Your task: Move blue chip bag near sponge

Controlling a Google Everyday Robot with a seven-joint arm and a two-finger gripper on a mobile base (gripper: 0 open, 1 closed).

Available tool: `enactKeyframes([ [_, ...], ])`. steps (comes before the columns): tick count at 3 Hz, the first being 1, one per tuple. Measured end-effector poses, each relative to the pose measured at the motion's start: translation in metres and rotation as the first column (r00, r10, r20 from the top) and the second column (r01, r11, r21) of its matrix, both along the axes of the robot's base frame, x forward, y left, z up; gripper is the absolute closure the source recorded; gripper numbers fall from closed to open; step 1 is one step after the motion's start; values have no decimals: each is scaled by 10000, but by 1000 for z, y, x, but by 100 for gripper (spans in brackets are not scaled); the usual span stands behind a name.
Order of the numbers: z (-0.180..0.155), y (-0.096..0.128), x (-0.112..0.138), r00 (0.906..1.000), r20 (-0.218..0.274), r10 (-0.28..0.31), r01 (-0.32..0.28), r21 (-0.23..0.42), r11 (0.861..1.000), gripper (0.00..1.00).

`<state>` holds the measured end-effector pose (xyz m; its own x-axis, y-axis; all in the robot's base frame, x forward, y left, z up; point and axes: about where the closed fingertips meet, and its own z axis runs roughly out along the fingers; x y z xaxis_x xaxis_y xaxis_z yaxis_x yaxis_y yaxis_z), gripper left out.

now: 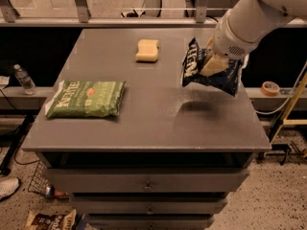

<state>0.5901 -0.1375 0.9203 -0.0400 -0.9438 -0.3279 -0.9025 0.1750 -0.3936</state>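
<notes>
the gripper [213,65] hangs over the right part of the table [144,128], at the end of the big white arm [249,18]. its pale fingers are clamped on the blue chip bag [192,63], which hangs tilted from it, clear of the tabletop, with a soft shadow on the table right below.

the sponge [147,50] lies flat on the table to the left of the gripper in this view, near the held bag but not touching it. the green chip bag [86,98] lies well apart from the gripper, further left past the sponge and closer to the front edge.

this looks like the carry step: the bag is gripped and raised, not yet set down. the next move calls for a short sideways run toward the sponge, then a descent onto the bare table just beside it, stopping short so the bag does not land on the sponge, and only then letting the fingers part.
</notes>
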Motion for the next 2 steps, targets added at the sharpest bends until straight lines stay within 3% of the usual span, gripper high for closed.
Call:
enactKeyframes([
  [1, 0, 1, 0, 9999, 118, -97, 95, 107, 9999, 100],
  [2, 4, 0, 23, 9978, 668, 2, -2, -7, 10000, 100],
])
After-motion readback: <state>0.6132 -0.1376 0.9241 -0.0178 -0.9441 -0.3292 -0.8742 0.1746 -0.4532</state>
